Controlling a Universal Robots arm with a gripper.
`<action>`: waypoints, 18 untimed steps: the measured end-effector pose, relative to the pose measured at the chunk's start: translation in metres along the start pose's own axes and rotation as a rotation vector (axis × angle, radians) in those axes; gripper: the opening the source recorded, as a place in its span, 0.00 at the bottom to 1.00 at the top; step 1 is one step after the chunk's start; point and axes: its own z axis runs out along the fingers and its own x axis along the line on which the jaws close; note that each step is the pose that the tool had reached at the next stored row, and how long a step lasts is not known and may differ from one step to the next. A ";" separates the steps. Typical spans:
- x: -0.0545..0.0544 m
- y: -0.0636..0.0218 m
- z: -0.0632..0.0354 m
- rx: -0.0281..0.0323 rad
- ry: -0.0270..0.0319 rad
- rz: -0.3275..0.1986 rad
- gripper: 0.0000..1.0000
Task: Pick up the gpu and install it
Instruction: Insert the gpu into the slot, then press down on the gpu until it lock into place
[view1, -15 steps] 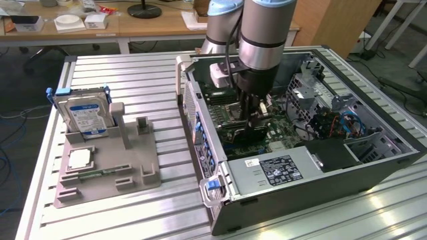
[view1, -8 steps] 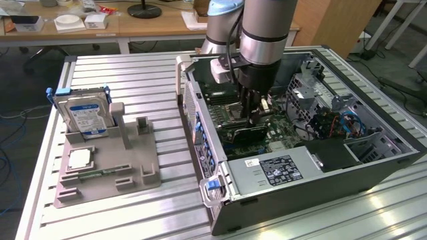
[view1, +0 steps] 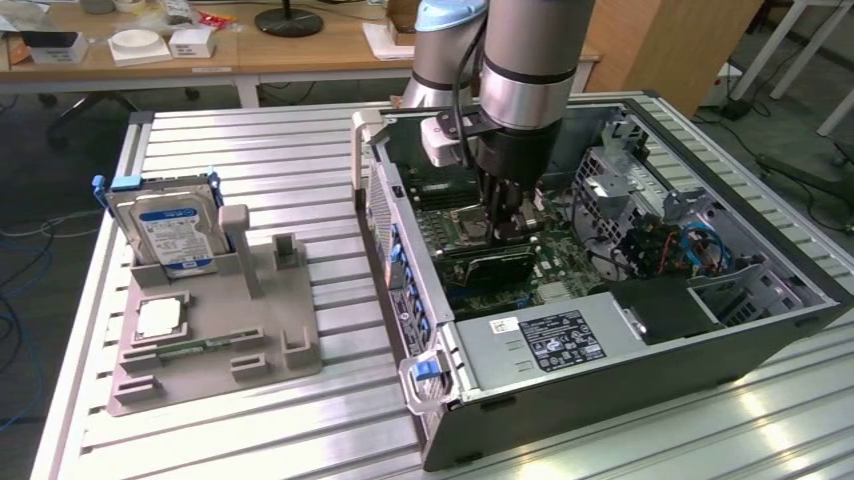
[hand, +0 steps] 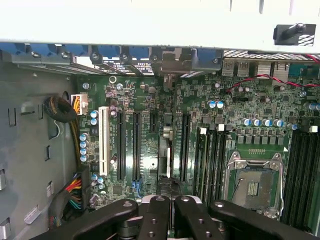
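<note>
The gripper (hand: 168, 212) has its fingers (hand: 156, 220) pressed close on the thin top edge of the gpu (hand: 165, 155), which stands edge-on in a slot of the motherboard (hand: 145, 150). In the exterior view the gripper (view1: 514, 232) reaches down inside the open computer case (view1: 641, 350), the dark card (view1: 487, 265) just below it. On the table (view1: 267, 150), a grey holder (view1: 280, 335) carries a hard drive (view1: 167, 230) upright and a memory stick (view1: 187, 348) lying flat.
</note>
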 end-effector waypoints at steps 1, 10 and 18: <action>0.000 0.0000 0.0000 0.0000 0.0000 0.000 0.10; 0.000 0.0000 0.0000 0.0000 0.0000 0.000 0.10; 0.000 0.0006 0.0002 -0.0085 -0.0001 0.000 0.10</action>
